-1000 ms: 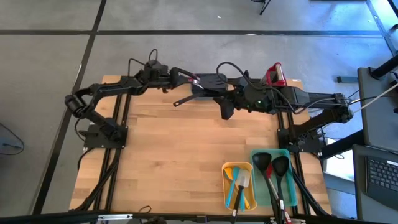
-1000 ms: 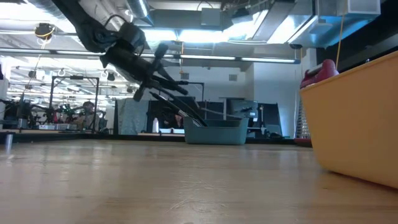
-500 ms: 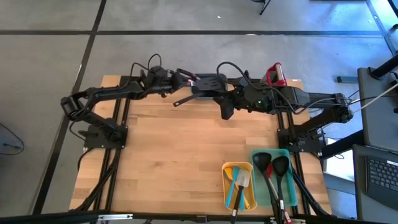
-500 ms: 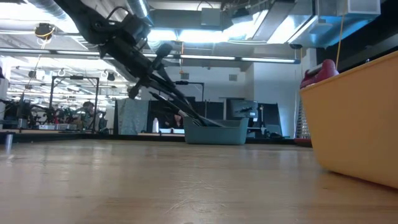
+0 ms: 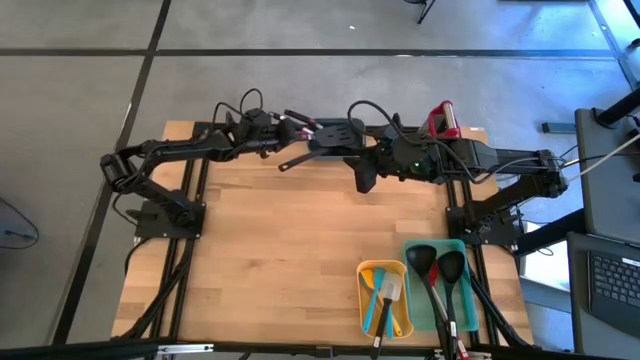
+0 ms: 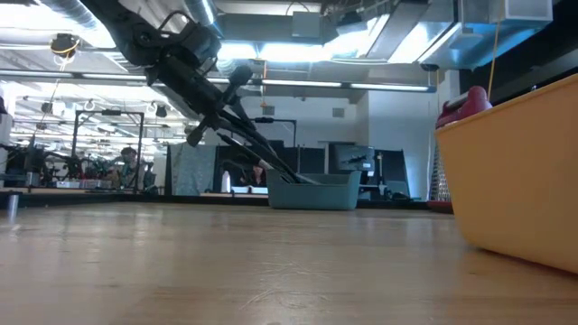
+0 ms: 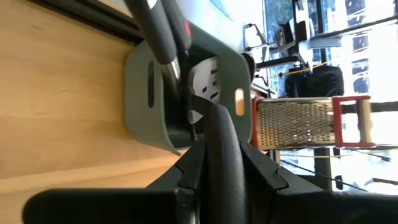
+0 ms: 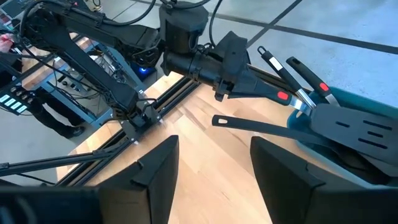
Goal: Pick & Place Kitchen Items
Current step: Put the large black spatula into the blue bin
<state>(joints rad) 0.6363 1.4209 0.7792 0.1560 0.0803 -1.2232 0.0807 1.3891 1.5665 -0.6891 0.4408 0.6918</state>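
A grey-green bin (image 5: 335, 135) at the table's far edge holds several black kitchen items: a slotted turner (image 8: 354, 127), handles with red marks (image 8: 305, 71) and one long handle (image 8: 249, 124) jutting out over the table. My left gripper (image 5: 298, 125) reaches in from the left, just short of the bin, and is shut on one black handle (image 7: 219, 134). My right gripper (image 5: 365, 180) hovers open above the table just near of the bin, with nothing between its fingers (image 8: 155, 174). My left gripper pinches a black utensil's handle (image 7: 214, 115) between its two fingers, which lie along it. It comes from the table's left, slanting downward. The handle runs on past a red mark (image 8: 283, 95) into the bin, where the utensil's head, the slotted turner, is in plain view on top.
A red-framed grater (image 5: 443, 120) stands right of the grey-green bin. At the near right, a yellow bin (image 5: 365, 300) holds teal and white spatulas, and a teal tray (image 5: 415, 300) holds black ladles with red trim. The middle and left of the wooden table (image 5: 260, 250) are bare.
My left gripper has shifted a little along the far edge and turned at the wrist, staying shut on the handle. The utensil's far end stays in the bin.
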